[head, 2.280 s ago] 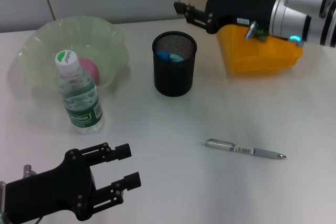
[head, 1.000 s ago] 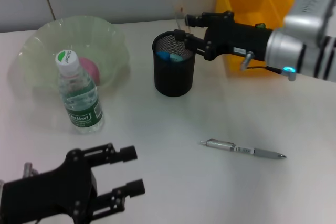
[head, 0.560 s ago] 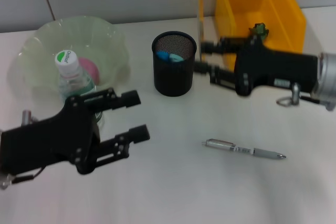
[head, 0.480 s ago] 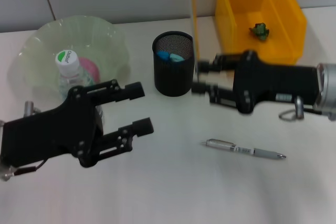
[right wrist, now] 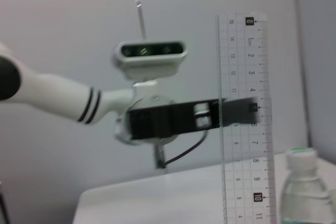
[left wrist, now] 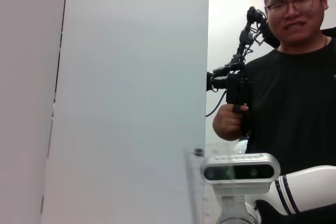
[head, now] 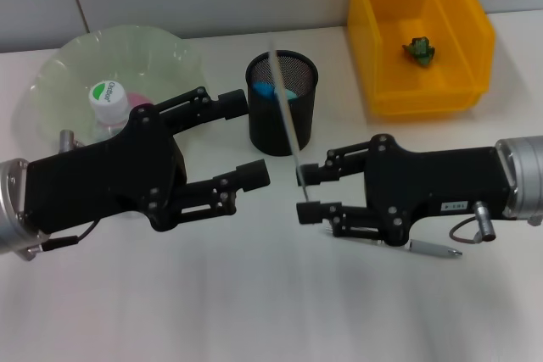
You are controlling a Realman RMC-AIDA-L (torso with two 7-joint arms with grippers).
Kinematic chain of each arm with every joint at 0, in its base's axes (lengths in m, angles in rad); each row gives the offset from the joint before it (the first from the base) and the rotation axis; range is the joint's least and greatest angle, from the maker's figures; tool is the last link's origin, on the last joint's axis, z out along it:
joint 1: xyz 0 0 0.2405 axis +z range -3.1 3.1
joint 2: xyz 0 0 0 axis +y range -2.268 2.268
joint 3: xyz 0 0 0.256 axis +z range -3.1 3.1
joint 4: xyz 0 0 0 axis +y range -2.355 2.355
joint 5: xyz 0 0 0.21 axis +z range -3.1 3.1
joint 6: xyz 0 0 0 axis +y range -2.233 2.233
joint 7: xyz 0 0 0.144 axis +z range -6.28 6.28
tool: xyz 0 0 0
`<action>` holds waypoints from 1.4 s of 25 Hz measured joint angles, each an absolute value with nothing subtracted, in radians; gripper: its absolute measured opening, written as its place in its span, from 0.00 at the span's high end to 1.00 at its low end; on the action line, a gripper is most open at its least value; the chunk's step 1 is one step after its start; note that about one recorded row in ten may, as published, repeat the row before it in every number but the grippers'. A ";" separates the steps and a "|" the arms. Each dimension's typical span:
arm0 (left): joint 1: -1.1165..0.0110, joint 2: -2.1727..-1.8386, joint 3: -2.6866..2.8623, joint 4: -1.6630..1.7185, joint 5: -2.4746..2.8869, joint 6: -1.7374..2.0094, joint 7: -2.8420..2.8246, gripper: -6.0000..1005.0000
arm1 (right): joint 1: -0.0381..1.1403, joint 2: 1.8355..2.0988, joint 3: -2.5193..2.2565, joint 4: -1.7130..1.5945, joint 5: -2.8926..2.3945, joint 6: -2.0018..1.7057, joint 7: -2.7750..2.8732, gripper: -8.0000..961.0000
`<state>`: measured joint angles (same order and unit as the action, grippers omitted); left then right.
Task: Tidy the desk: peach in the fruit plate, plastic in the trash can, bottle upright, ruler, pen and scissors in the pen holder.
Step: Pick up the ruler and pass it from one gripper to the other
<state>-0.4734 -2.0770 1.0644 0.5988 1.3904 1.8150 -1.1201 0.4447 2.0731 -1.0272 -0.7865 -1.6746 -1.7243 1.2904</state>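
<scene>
My right gripper (head: 303,193) is shut on the clear ruler (head: 282,99), which it holds upright just in front of the black mesh pen holder (head: 281,129). The ruler (right wrist: 244,119) faces the right wrist view. Blue scissors (head: 273,91) stand in the holder. My left gripper (head: 246,140) is open, left of the ruler and level with it. The bottle (head: 106,96) stands upright behind the left arm, only its cap showing. The peach (head: 133,100) peeks out in the green fruit plate (head: 59,61). The pen (head: 437,250) lies mostly hidden under the right gripper.
The yellow trash can (head: 399,91) at the back right holds a small green scrap (head: 418,48). In the left wrist view a person (left wrist: 294,87) stands beyond a pale wall. White desk (head: 254,311) lies in front of both arms.
The right gripper carried the ruler from the back right over toward the desk's middle. The left arm rose from the front left corner toward the ruler, covering the bottle.
</scene>
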 joint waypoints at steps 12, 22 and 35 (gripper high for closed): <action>-0.487 -2.075 1.066 0.604 1.390 1.806 -1.133 0.22 | 0.472 2.072 -1.063 -0.788 -1.723 -1.702 1.288 0.58; -0.505 -2.073 1.101 0.605 1.395 1.789 -1.168 0.24 | 0.490 2.072 -1.074 -0.796 -1.750 -1.694 1.287 0.57; -0.503 -2.069 1.107 0.598 1.400 1.782 -1.174 0.25 | 0.488 2.072 -1.070 -0.817 -1.773 -1.697 1.289 0.56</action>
